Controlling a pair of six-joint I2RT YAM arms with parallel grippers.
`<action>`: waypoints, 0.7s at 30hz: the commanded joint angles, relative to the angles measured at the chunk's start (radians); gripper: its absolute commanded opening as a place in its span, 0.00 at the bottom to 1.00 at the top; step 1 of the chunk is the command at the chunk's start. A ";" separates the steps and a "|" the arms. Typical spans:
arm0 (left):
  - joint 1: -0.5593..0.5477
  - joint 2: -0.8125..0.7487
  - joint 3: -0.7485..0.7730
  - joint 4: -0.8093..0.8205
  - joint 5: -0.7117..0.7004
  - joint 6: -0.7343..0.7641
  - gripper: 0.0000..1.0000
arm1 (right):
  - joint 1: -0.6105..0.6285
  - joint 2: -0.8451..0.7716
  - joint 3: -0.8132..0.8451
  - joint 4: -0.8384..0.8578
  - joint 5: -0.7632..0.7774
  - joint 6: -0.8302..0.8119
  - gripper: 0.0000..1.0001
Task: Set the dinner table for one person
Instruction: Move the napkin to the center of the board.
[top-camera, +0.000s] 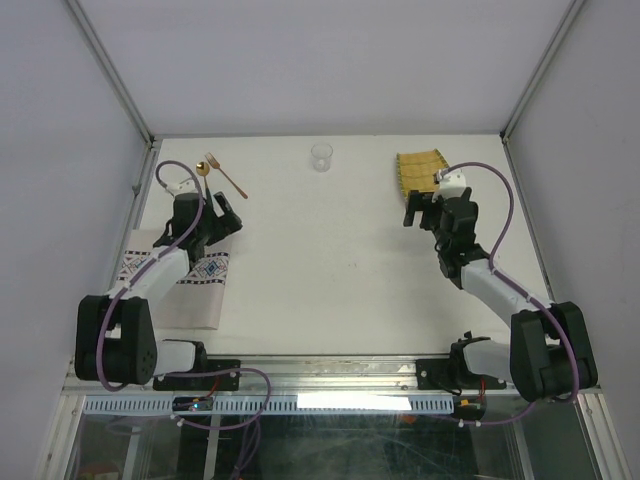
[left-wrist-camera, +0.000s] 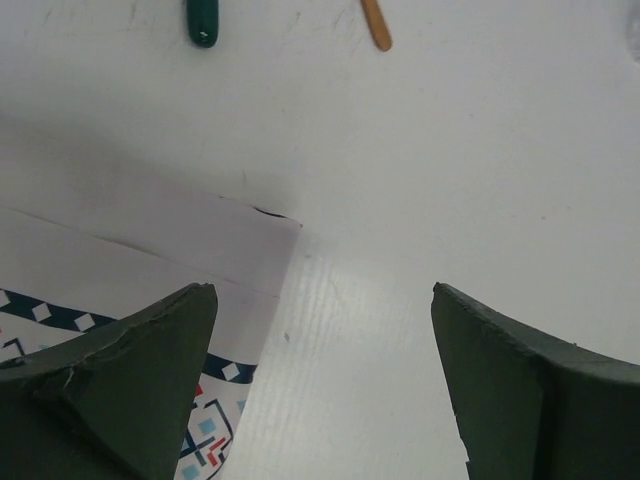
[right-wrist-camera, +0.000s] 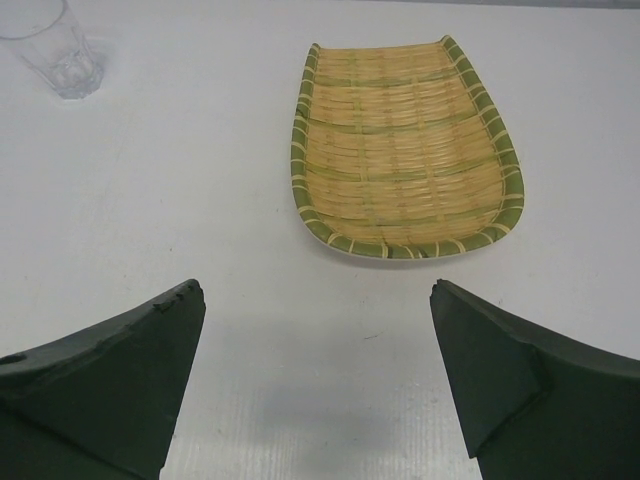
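The dinner table is a wide white top. A pale placemat with a blue-red patterned band lies at its left. My left gripper hangs open over the mat's far right corner, nothing between its fingers. A spoon and a copper fork lie beyond it; their handle ends, one dark green and one copper, show in the left wrist view. My right gripper stands open and empty just short of a woven bamboo tray.
A clear drinking glass stands at the back middle, up left in the right wrist view. White walls with metal posts close the table on three sides. A metal rail runs along the near edge by the arm bases.
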 joint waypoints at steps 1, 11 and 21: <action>-0.039 0.077 0.145 -0.192 -0.094 0.072 0.91 | 0.011 0.005 0.055 0.011 -0.007 -0.012 1.00; -0.287 0.363 0.382 -0.553 -0.517 0.104 0.90 | 0.020 0.040 0.075 0.003 -0.007 -0.012 1.00; -0.323 0.363 0.361 -0.638 -0.710 0.031 0.89 | 0.022 0.014 0.050 -0.002 -0.007 -0.012 1.00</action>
